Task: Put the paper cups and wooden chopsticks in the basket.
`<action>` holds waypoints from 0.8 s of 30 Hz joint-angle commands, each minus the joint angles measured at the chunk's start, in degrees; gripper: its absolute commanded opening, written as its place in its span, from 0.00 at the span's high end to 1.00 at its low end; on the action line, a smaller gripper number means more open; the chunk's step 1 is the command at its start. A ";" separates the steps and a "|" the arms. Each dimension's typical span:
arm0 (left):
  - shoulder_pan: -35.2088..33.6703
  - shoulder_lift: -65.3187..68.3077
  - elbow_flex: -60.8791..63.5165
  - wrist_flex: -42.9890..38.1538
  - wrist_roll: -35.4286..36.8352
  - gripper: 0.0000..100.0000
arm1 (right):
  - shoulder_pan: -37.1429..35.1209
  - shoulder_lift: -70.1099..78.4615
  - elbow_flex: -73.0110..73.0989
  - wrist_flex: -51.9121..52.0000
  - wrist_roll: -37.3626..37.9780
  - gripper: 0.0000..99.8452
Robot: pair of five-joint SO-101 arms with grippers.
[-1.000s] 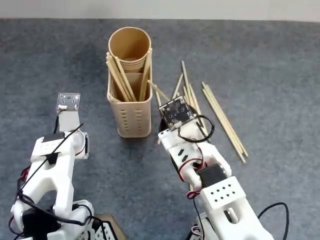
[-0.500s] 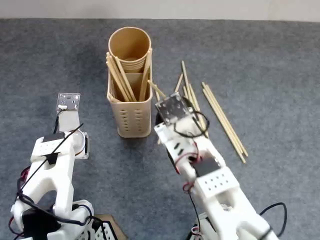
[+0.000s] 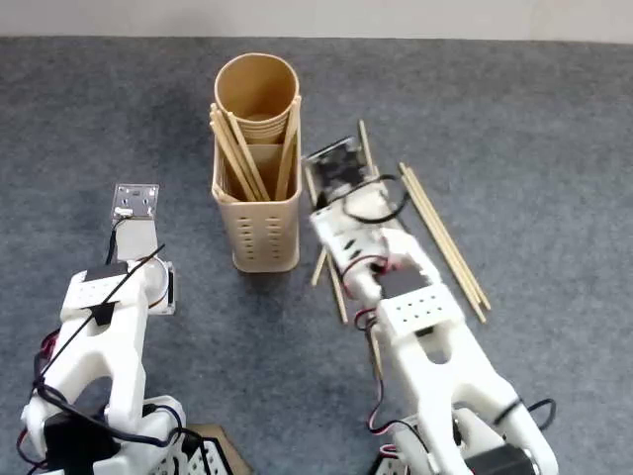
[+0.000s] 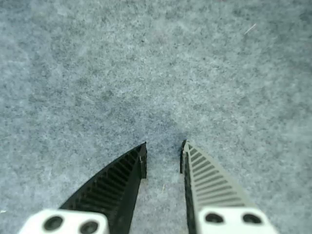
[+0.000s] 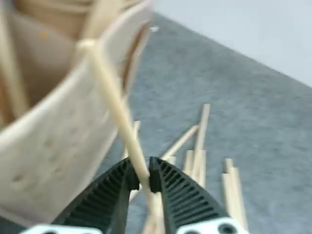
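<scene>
A grey, carpet-like counter (image 3: 534, 109) is running back to a pale wall (image 3: 316, 18). The fingers (image 5: 173, 190) of the right gripper (image 5: 141, 179) are clamping on a single chopstick (image 5: 114, 105). This chopstick is slanting up from them toward the basket (image 5: 53, 136), and its tip is sitting at the basket's rim, though whether it is touching the rim cannot be told. The right arm (image 3: 420, 327) is stretching along one side of the basket, just beside it. Loose chopsticks (image 3: 443, 237) are lying scattered on the counter beyond that arm, farther from the basket, and a few more are lying under the arm, near the basket's foot. The basket is standing upright, with stacked paper cups (image 3: 256, 94) sitting in its far compartment and several stored chopsticks (image 3: 235, 153) leaning in the nearer one. On the basket's other side, well apart from it, the fingers (image 4: 207, 180) of the left gripper (image 4: 162, 158) are standing apart with nothing between them, pointing at bare counter.
</scene>
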State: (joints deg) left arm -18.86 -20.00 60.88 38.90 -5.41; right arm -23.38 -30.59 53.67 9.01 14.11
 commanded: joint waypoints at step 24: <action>1.54 0.13 -0.13 -1.14 -0.70 0.85 | -5.32 9.89 -62.64 28.70 -22.42 0.99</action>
State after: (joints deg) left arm -18.86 -20.00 60.88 38.90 -5.41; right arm -27.16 -22.77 -6.20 37.23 -5.76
